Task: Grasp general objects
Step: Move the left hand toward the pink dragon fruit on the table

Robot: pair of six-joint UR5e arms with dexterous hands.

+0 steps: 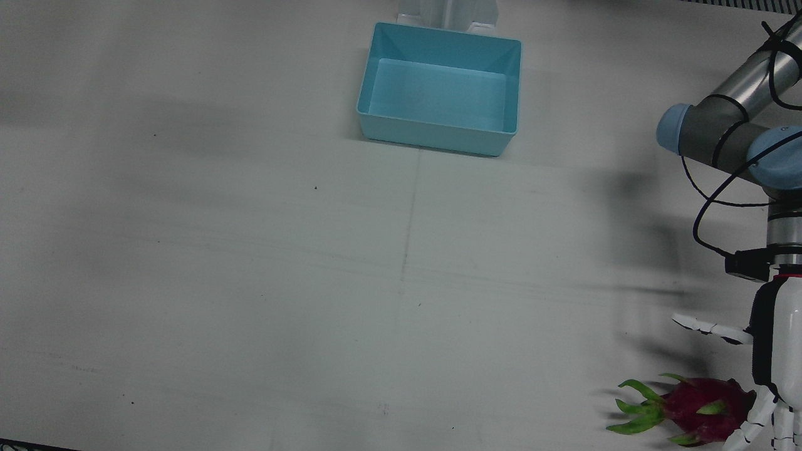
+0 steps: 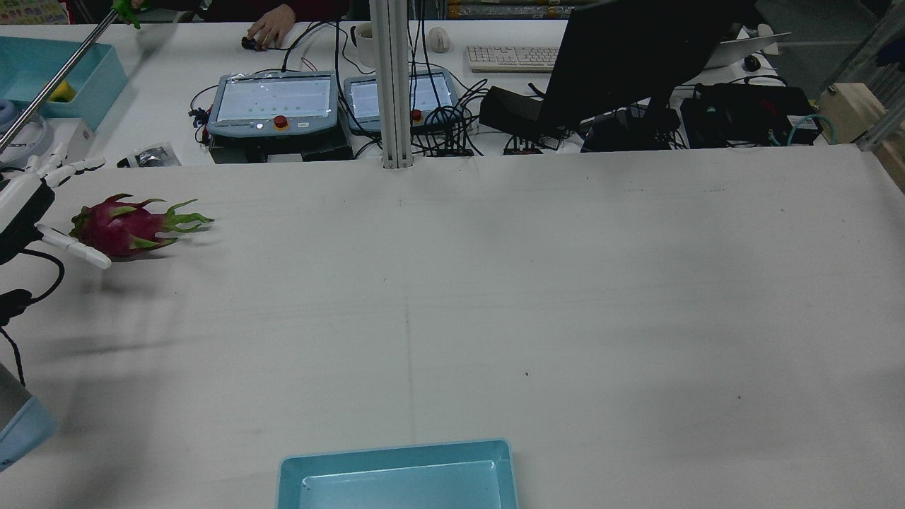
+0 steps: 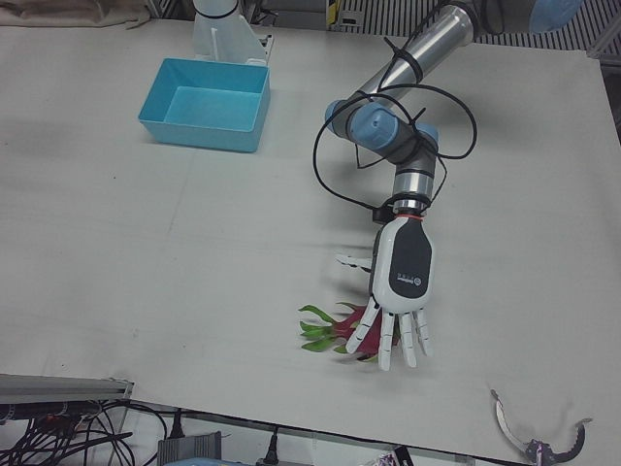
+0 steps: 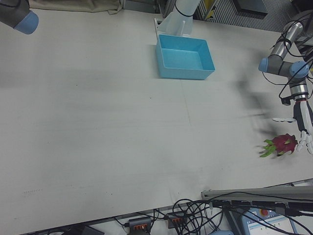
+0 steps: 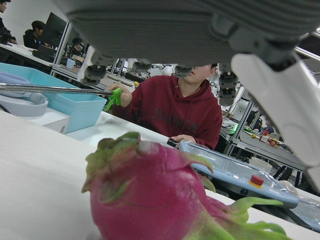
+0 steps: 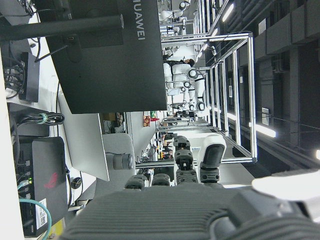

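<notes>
We see the left hand (image 3: 401, 296) poised over a dragon fruit (image 1: 702, 409) near the operators' edge of the table (image 1: 250, 282); its fingers (image 3: 386, 342) are spread and point nearly level past the fruit without closing on it, so the hand is open and holds nothing. In the rear view the fruit lies beside the spread fingers, its green leafy tips pointing away from the palm toward the table's middle. Whether any fingertip touches the skin, we cannot tell.

Beyond the fruit's leafy end the white tabletop is bare and wide — open room stretches across to the far side. Behind the hand, toward the arm's pedestal side, a shallow blue bin (image 1: 440, 88) sits well apart, empty, by the robot's edge. On the hand's other side the table edge lies near.

The front view cuts off the hand's outer side and its fingertips at the frame's border; the rear view shows only part of the hand at its left margin. The left hand view shows the fruit close beneath the palm, with a seated person in a red hoodie (image 5: 180, 110) beyond the table.

The fruit is oval, magenta, with curling green scales. The hand has a glossy white shell with a black panel. The right hand (image 6: 190, 210) shows only in its own view — raised, its finger state unclear.
</notes>
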